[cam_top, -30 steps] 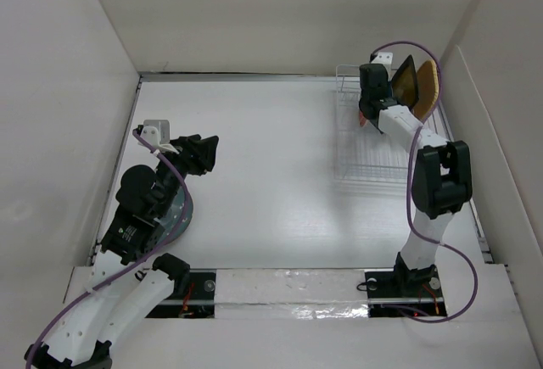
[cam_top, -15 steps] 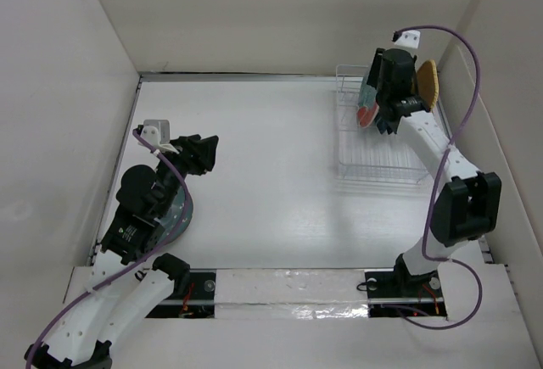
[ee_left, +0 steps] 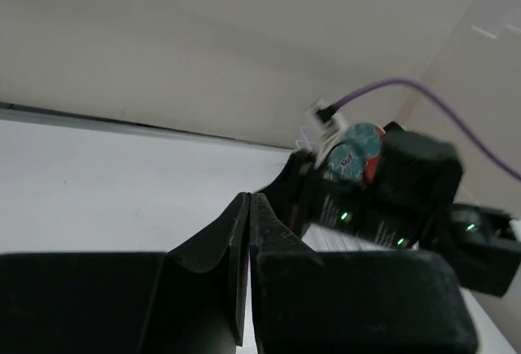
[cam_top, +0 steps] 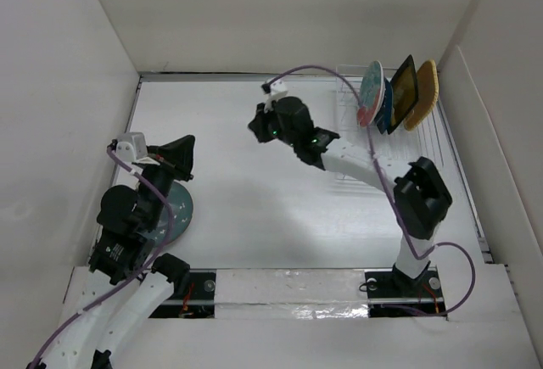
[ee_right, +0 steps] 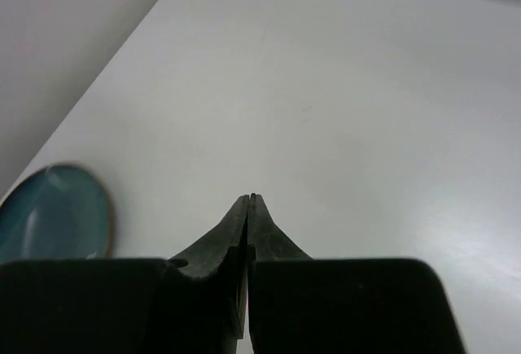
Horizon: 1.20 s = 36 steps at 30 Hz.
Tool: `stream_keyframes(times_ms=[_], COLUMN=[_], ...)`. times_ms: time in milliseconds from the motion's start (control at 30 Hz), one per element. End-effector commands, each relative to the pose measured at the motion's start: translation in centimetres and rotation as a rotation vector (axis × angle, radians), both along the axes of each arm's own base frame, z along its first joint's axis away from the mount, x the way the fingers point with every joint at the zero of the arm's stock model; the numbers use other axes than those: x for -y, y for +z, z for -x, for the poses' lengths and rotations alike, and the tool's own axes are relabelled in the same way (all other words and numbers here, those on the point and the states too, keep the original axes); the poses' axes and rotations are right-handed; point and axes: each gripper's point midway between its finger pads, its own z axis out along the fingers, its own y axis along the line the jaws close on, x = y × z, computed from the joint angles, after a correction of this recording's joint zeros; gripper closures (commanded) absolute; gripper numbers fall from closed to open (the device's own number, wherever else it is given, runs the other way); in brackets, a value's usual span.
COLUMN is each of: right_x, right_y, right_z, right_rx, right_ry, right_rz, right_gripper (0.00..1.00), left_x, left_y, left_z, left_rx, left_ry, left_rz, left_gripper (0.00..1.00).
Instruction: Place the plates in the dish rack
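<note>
"What lies nearest?"

"The teal-grey plate [cam_top: 181, 209], flat on the table [cam_top: 271, 225] by the left edge and partly under the left arm. The left gripper [ee_left: 248, 201] is just beyond it, fingers pressed together, empty."

"The right gripper [ee_right: 249, 199]?"

"Mid-table, likewise clenched on nothing."

"The dish rack [cam_top: 428, 136]?"

"Far right corner. At its far end the red flowered plate [cam_top: 371, 91], dark blue plate [cam_top: 387, 108], yellow plate [cam_top: 405, 91] and orange plate [cam_top: 427, 93] stand on edge."

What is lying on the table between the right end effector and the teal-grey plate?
Nothing. In the right wrist view, only bare white table stretches from the shut right end effector to the teal-grey plate.
</note>
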Motion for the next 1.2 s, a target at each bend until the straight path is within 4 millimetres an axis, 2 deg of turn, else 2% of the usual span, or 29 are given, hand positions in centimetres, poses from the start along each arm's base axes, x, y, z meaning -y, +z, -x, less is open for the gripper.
stream_keyframes(times_ms=[0, 33, 67, 100, 133, 167, 200, 233, 300, 333, 367, 400, 433, 467, 500, 533, 567, 633, 700, 767, 800, 967, 1033, 1067, 1100, 1133, 1167], right_x=[-6.8, -8.9, -10.4, -11.8, -13.0, -13.6, -14.7, -15.4, -16.8, -17.5, -17.9, -18.5, -19.3, -20.0, -20.7, -21.3, -21.9, -22.9, -23.5, -24.3, -24.5, -25.5, -25.8, -25.8, -25.8, -25.7, -25.8], right_y=[-1.0, -1.9, -2.1, -4.5, -5.2, -5.7, -5.9, -8.3, -9.2, -10.7, -11.1, -11.6, -10.9, -13.3, -13.6, -13.1, -14.4, -14.5, -16.2, -16.5, -17.5, -19.0, -19.3, -20.2, -20.2, -20.6, -19.9], right_z=[4.0, 6.0, 6.8, 7.7, 8.9, 9.0, 10.0, 10.2, 11.1, 11.7, 11.7, 12.5, 12.2, 12.9, 13.7, 13.4, 14.2, 14.9, 15.6, 16.6, 16.7, 18.2, 18.6, 18.8, 19.2, 19.2, 19.1], right_rx=[-0.076, -0.096, -0.114, -0.162, -0.186, -0.216, -0.241, -0.288, -0.340, -0.369, -0.385, -0.404, -0.397, -0.438, -0.448, -0.440, -0.472, -0.488, -0.530, -0.550, -0.571, -0.634, -0.659, -0.676, -0.695, -0.705, -0.694], right_ry=[0.216, 0.280, 0.316, 0.357, 0.394, 0.401, 0.440, 0.455, 0.495, 0.505, 0.505, 0.526, 0.541, 0.552, 0.573, 0.578, 0.586, 0.614, 0.623, 0.633, 0.633, 0.659, 0.684, 0.690, 0.703, 0.695, 0.695], right_rz=[-0.137, -0.138, -0.153, -0.135, -0.142, -0.169, -0.186, -0.175, -0.194, -0.187, -0.207, -0.204, -0.216, -0.183, -0.174, -0.186, -0.179, -0.193, -0.180, -0.187, -0.184, -0.193, -0.204, -0.201, -0.210, -0.211, -0.231], right_gripper=[0.90, 0.67, 0.55, 0.48, 0.37, 0.32, 0.28, 0.26, 0.26, 0.26, 0.26, 0.27, 0.27, 0.26, 0.27, 0.27, 0.27, 0.28, 0.29, 0.30, 0.30, 0.36, 0.44, 0.47, 0.55, 0.79, 0.86], left_x=[-1.5, -1.7, -1.7, -1.6, -1.4, -1.3, -1.2, -1.0, -0.8, -0.7, -0.8, -0.8, -0.6, -0.5, -0.4, -0.3, -0.3, -0.3, -0.3, -0.3, -0.4, -0.4, -0.4, -0.3, -0.3, -0.4, -0.5], left_y=[2.1, 2.0, 2.0, 1.9, 1.9, 1.7, 1.5, 1.4, 1.3, 1.5, 1.4, 1.3, 1.2, 1.2, 1.3, 1.4, 1.2, 1.2, 1.5, 1.6, 1.6, 1.8, 1.8, 1.8, 1.8, 1.9, 1.8], left_z=[0.8, 0.8, 0.8, 0.8, 0.7, 0.6, 0.4, 0.4, 0.4, 0.5, 0.4, 0.4, 0.4, 0.5, 0.5, 0.6, 0.5, 0.5, 0.7, 0.8, 0.9, 1.1, 1.1, 1.2, 1.2, 1.3, 1.2], left_rx=[0.093, 0.096, 0.099, 0.097, 0.096, 0.091, 0.081, 0.077, 0.079, 0.085, 0.085, 0.083, 0.079, 0.080, 0.081, 0.085, 0.081, 0.075, 0.085, 0.093, 0.092, 0.103, 0.101, 0.102, 0.105, 0.108, 0.105], left_ry=[0.054, 0.063, 0.063, 0.059, 0.050, 0.049, 0.048, 0.040, 0.028, 0.024, 0.026, 0.027, 0.018, 0.010, 0.004, 0.000, 0.001, 0.001, -0.006, -0.005, -0.004, -0.012, -0.012, -0.015, -0.016, -0.012, -0.006], left_rz=[0.043, 0.047, 0.049, 0.046, 0.042, 0.037, 0.029, 0.026, 0.023, 0.025, 0.023, 0.021, 0.019, 0.019, 0.020, 0.019, 0.017, 0.016, 0.023, 0.025, 0.027, 0.030, 0.031, 0.033, 0.032, 0.033, 0.033], left_gripper=[1.00, 1.00, 1.00, 1.00, 0.97, 0.86, 0.80, 0.77, 0.70, 0.69, 0.67, 0.67, 0.67, 0.67, 0.66, 0.66, 0.66, 0.66, 0.66, 0.66, 0.66, 0.66, 0.66, 0.66, 0.66, 0.66, 0.66])
